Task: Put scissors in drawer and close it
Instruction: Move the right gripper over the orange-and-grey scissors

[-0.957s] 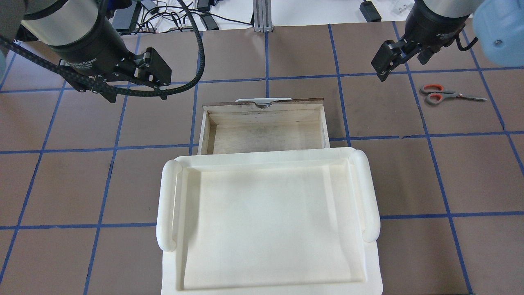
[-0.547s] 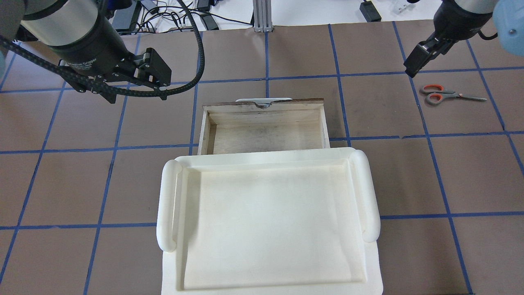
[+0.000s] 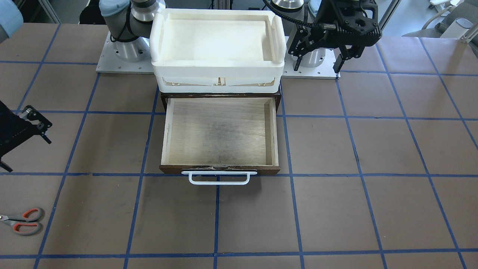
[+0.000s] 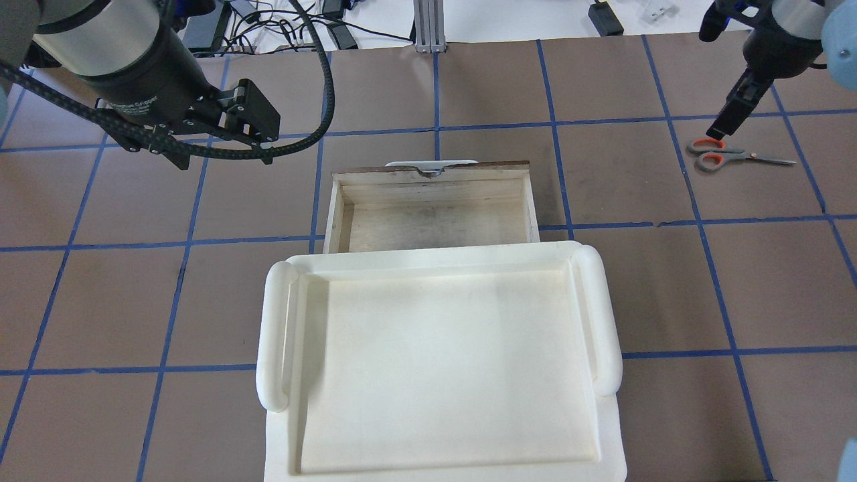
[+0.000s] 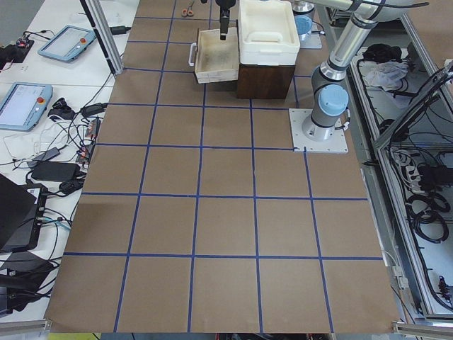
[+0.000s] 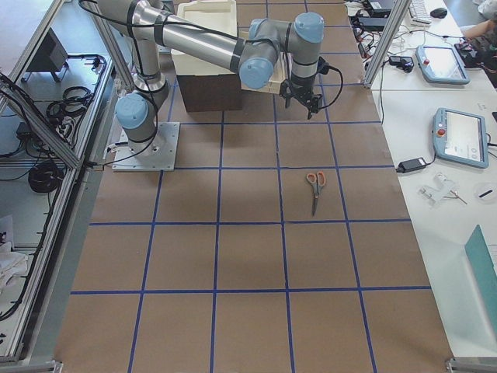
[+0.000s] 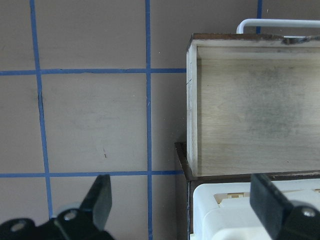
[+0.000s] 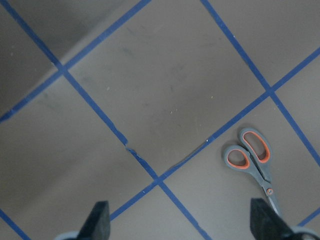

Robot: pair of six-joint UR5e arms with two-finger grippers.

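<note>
The scissors (image 4: 730,155) lie flat on the brown table at the far right, blades closed; they also show in the right wrist view (image 8: 252,160) and the front view (image 3: 22,221). The wooden drawer (image 4: 435,184) stands pulled open and holds nothing, its white bar handle (image 3: 219,178) facing away from me. My right gripper (image 4: 726,120) is open and empty and hovers above the table just left of the scissors' handles; its fingers (image 8: 97,222) frame the bottom of the wrist view. My left gripper (image 4: 258,124) is open and empty, raised left of the drawer (image 7: 250,110).
A white plastic bin (image 4: 274,335) sits on the dark cabinet (image 3: 164,98) that houses the drawer, near my base. Blue tape lines grid the brown table. Cables and devices lie past the table's far edge (image 4: 281,27).
My right gripper has moved right and away from the drawer, turning edge-on, and now hangs near the scissors' handles. The left arm, drawer and scissors have not moved.
</note>
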